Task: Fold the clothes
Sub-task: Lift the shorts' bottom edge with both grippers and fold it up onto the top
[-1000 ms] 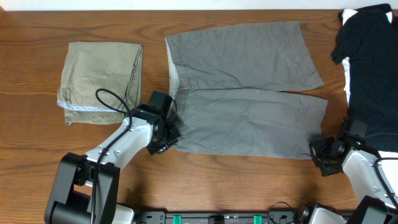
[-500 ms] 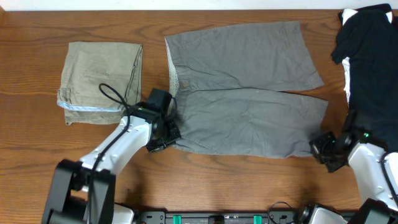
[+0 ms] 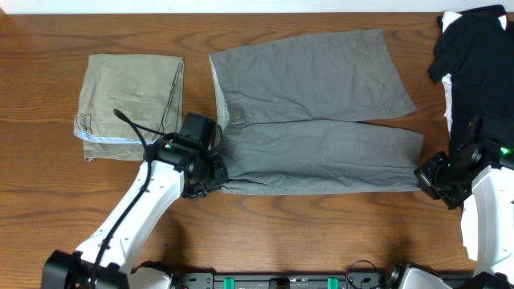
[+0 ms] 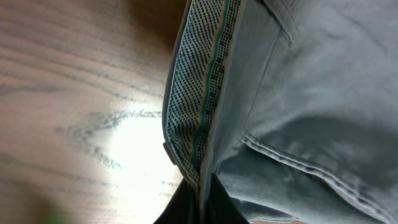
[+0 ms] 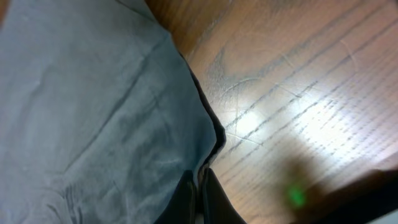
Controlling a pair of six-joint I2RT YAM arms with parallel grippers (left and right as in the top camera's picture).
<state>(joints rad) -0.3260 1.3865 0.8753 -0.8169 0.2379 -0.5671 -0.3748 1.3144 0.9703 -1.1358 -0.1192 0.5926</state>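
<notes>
Now the grey shorts (image 3: 313, 120) lie spread on the table (image 3: 321, 241), their near edge drawn farther from the robot than a second ago. The left gripper (image 3: 215, 172) is clamped on the waistband corner, the right gripper (image 3: 426, 178) on the leg hem. Folded olive shorts (image 3: 132, 104) lie alongside.

Plain grey shorts (image 3: 313, 120), and the waistband lining (image 4: 202, 93) is pale with dark dots and a teal stripe. The olive-khaki shorts (image 3: 132, 92) carry a pale-blue edge. There's a black garment (image 3: 478, 72), a white garment (image 3: 447, 19), and the desk (image 3: 48, 201) is brown woodgrain.
</notes>
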